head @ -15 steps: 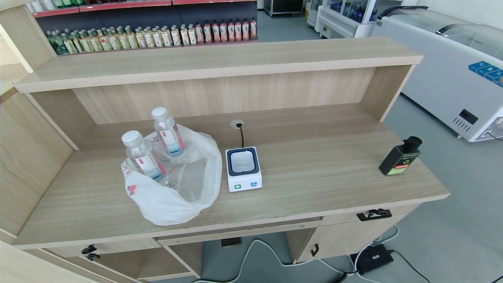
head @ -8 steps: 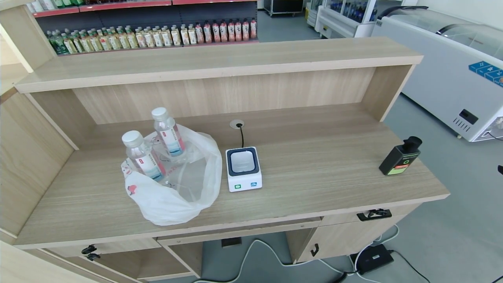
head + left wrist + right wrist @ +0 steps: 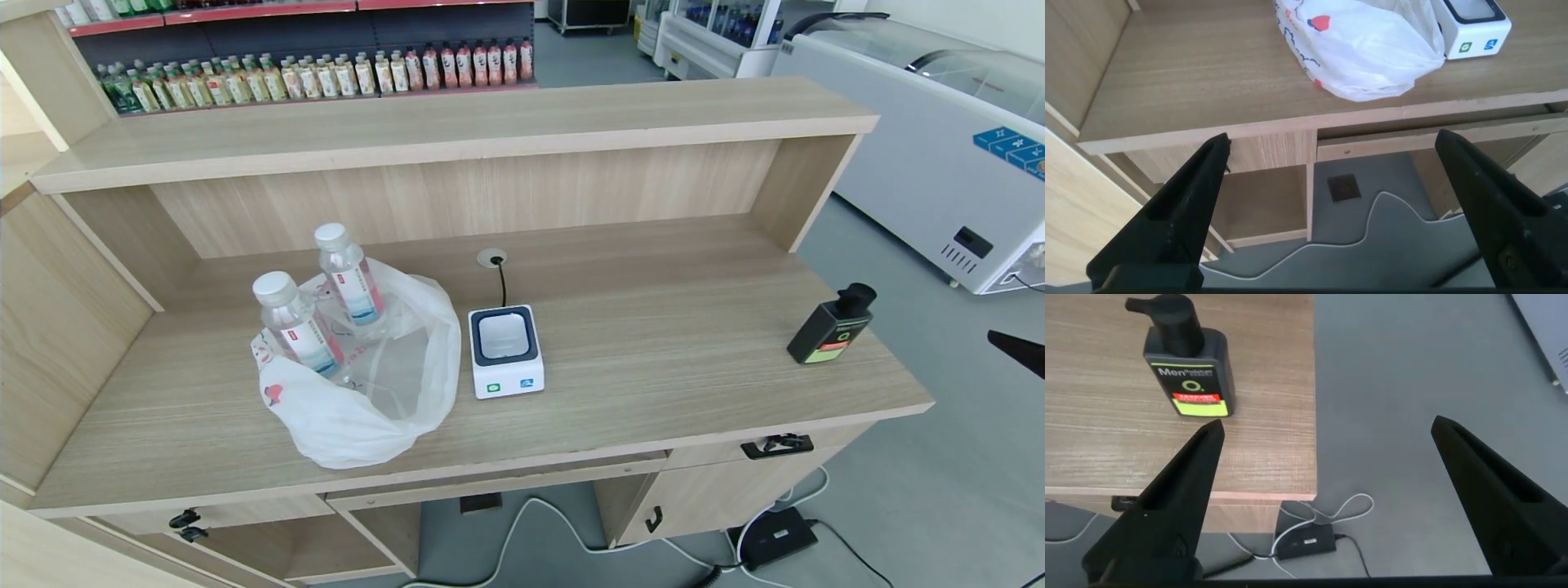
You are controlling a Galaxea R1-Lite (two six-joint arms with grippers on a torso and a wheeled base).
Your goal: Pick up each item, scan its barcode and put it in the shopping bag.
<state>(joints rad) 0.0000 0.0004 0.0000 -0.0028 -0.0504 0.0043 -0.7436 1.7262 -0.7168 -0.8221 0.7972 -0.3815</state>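
A black pump bottle [image 3: 831,327] with a green and red label stands near the counter's right end, also seen close up as the black pump bottle [image 3: 1188,363]. My right gripper [image 3: 1323,506] hangs open off the counter's right edge, short of the bottle; one of its fingers [image 3: 1016,351] pokes in at the head view's right edge. The white shopping bag [image 3: 359,392] lies open at centre-left with two clear water bottles [image 3: 298,327] [image 3: 349,282] standing in it. The white barcode scanner [image 3: 504,351] sits beside the bag. My left gripper [image 3: 1331,220] is open, low in front of the counter, below the shopping bag [image 3: 1364,41].
The counter [image 3: 653,343] has a raised back wall and side walls. A cable runs from the scanner to a grommet [image 3: 492,259]. Drawers and open shelves sit under the front edge. Bare wood lies between scanner and pump bottle. Freezers [image 3: 922,122] stand at the right.
A finger of my right gripper has come into the head view from the right edge, toward the pump bottle. Nothing on the counter has moved.
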